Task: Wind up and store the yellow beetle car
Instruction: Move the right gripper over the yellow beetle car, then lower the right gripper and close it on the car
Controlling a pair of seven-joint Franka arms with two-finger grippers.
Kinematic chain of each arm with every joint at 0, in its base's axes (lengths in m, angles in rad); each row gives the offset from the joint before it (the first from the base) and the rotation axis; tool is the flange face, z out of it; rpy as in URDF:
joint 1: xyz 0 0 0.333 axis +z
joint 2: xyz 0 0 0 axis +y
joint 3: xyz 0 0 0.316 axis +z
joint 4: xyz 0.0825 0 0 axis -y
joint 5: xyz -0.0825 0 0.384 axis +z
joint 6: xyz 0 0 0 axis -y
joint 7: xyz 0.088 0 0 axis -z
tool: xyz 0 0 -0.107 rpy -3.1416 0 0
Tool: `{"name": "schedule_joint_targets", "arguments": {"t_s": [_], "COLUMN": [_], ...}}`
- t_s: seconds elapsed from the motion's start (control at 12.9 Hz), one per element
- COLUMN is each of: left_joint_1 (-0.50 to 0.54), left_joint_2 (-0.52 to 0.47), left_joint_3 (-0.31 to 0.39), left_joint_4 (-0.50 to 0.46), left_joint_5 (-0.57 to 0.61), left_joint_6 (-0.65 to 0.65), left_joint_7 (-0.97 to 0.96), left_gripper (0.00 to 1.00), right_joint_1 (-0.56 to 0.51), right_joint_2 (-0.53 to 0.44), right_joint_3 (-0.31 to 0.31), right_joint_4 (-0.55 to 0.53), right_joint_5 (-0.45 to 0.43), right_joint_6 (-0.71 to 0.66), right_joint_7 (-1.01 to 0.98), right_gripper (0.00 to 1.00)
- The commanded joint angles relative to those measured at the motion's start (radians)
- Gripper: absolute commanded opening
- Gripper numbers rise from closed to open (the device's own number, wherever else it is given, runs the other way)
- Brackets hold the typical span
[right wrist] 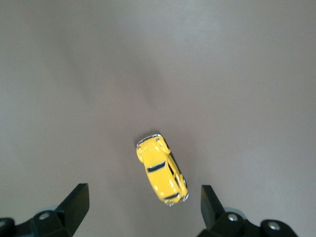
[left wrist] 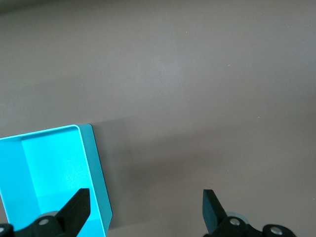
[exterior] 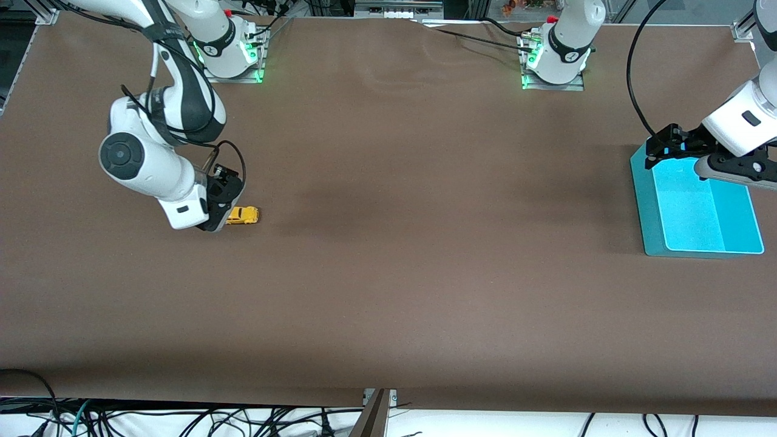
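The yellow beetle car (exterior: 243, 215) stands on its wheels on the brown table, toward the right arm's end. In the right wrist view the yellow beetle car (right wrist: 162, 168) lies at an angle, one end just reaching in between the fingertips and apart from both. My right gripper (exterior: 213, 223) hangs low over the table at the car's end, and there the right gripper (right wrist: 144, 196) is open and holds nothing. My left gripper (exterior: 658, 152) waits over the corner of the cyan bin (exterior: 644, 200); the left gripper (left wrist: 146, 197) is open and empty.
The cyan bin (left wrist: 97, 168) is a shallow open tray with nothing in it, at the left arm's end of the table. Both arm bases stand along the table's edge farthest from the front camera. Cables hang below the table's nearest edge.
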Motion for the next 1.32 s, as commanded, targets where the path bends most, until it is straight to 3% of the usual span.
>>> {"name": "schedule_joint_targets", "arguments": {"t_s": [0.0,0.31,0.93,1.24], "left_joint_1": [-0.001,-0.001,-0.001,0.001], "left_joint_2": [0.013,0.013,0.013,0.013], "left_joint_3": [0.003,0.003,0.003,0.003], "left_joint_4": [0.032,0.032,0.032,0.032], "left_joint_5": [0.022,0.022,0.022,0.022], "left_joint_6": [-0.028,-0.028,-0.032,-0.033], "left_joint_7": [0.005,0.005,0.005,0.005], "left_gripper": [1.0,1.0,1.0,1.0], "right_joint_1": [-0.067,-0.1,-0.103,-0.104], "right_joint_2": [-0.016,0.068,0.107,0.108], "right_joint_3": [0.037,0.038,0.04,0.04], "right_joint_4": [-0.131,-0.176,-0.243,-0.243], "right_joint_5": [-0.002,0.003,0.004,0.004], "right_joint_6": [0.176,0.361,0.488,0.488], "right_joint_7": [-0.203,-0.456,-0.542,-0.568], "right_gripper": [1.0,1.0,0.97,0.71]}}
